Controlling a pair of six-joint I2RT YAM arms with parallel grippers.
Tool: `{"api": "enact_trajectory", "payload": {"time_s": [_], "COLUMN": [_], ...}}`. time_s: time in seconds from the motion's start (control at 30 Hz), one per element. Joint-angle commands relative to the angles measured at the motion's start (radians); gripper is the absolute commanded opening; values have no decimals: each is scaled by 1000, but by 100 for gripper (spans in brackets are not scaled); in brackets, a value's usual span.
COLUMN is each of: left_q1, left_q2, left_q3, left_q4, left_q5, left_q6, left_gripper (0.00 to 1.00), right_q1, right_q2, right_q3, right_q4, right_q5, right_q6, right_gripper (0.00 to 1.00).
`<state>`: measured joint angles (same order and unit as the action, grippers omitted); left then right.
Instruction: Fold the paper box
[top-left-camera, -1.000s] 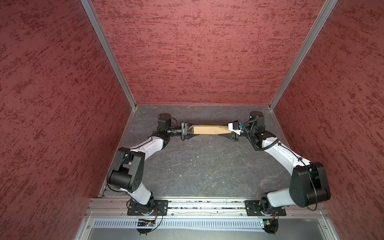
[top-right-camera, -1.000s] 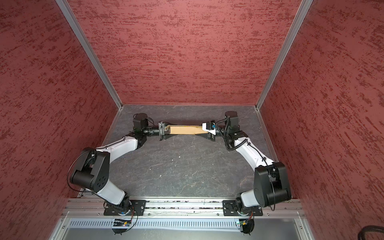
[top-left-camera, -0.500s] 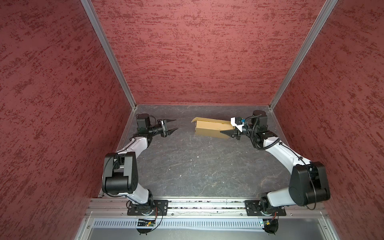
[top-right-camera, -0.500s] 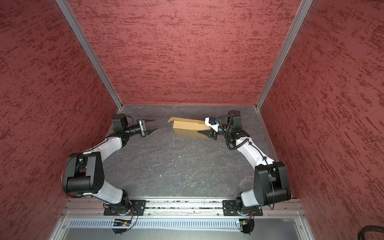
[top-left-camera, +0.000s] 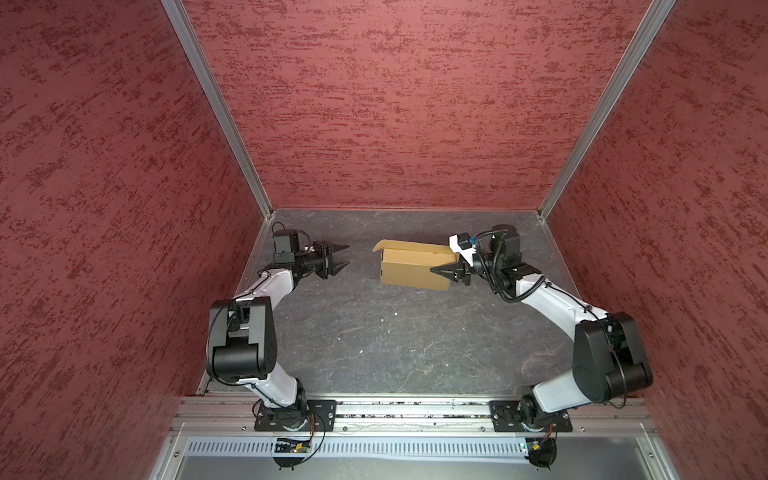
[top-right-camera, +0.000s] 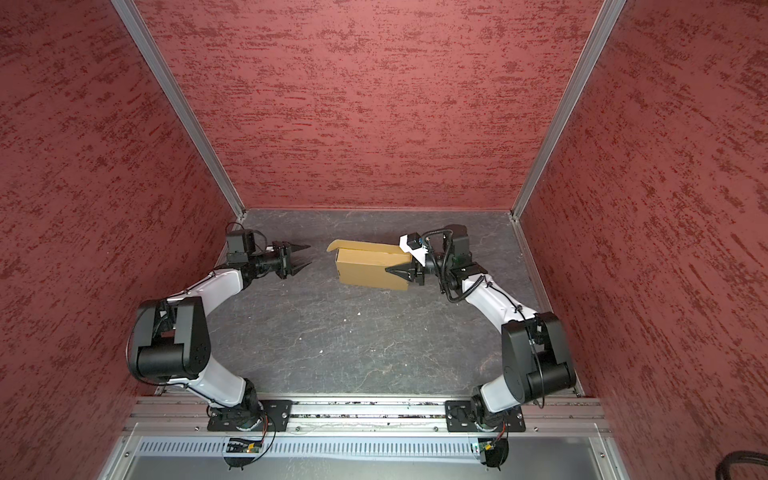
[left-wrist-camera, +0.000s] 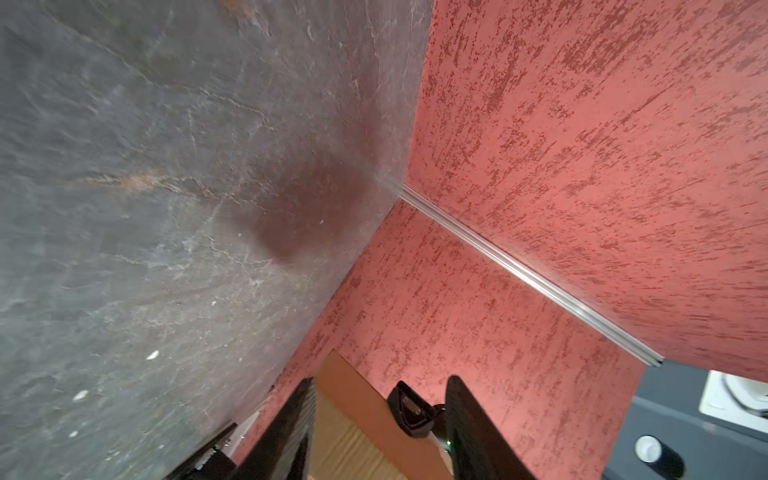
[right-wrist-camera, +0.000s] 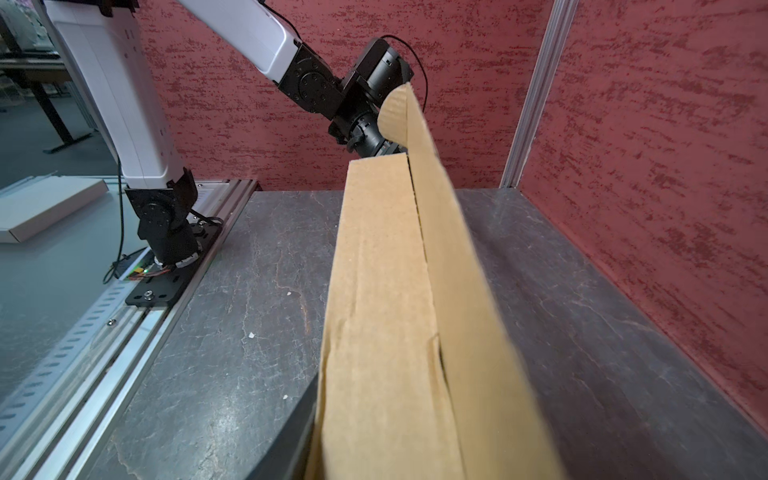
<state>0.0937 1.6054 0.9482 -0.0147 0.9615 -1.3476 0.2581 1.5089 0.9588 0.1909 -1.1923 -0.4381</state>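
The paper box (top-left-camera: 415, 266) (top-right-camera: 370, 270) is a folded tan cardboard box held up in the air over the back of the table, broad face toward the front. A flap (top-left-camera: 380, 246) curls out at its top left end. My right gripper (top-left-camera: 446, 268) (top-right-camera: 401, 270) is shut on the box's right end, with one black finger (top-left-camera: 442, 272) across the front face. In the right wrist view the box (right-wrist-camera: 395, 291) runs straight out from the jaws. My left gripper (top-left-camera: 348, 254) (top-right-camera: 309, 254) (left-wrist-camera: 380, 380) is open and empty, a short gap left of the box (left-wrist-camera: 353, 424).
Red textured walls (top-left-camera: 395, 124) close in the grey slate table (top-left-camera: 395, 340) on three sides, with the back wall close behind the box. A metal rail (top-left-camera: 407, 411) carrying both arm bases runs along the front edge.
My left gripper let go of the box's left end and drew back to the left. The right gripper turned the box so its broad face shows.
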Motion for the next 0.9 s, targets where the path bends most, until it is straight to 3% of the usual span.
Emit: {"api": "enact_trajectory", "payload": {"time_s": [0.0,0.33,0.43,0.63,0.87], "left_q1": [3,4,1,-17,-89], "left_q2": [-57,-282,-388,-524,-532], "left_q3": [-7,-86,-113,-100,-64], "left_q4": [-91,-99,-75,-154,-232], "left_q5": [-64,-327,-386,-394,-378], "left_q6": [194,556,656,876,1023], "left_gripper": [45,38,39,49,50], "right_q1": [25,107,115,146,165], "right_q2": [15,74,80,105,143], "right_q3": [-1,-19,-35,-37,-45], "right_q4": [49,118,149,132,139], "right_q5": [18,93,114,160,178], "right_q6": [57,130,152,131,109], "right_gripper": [31,31,31,31,30]}}
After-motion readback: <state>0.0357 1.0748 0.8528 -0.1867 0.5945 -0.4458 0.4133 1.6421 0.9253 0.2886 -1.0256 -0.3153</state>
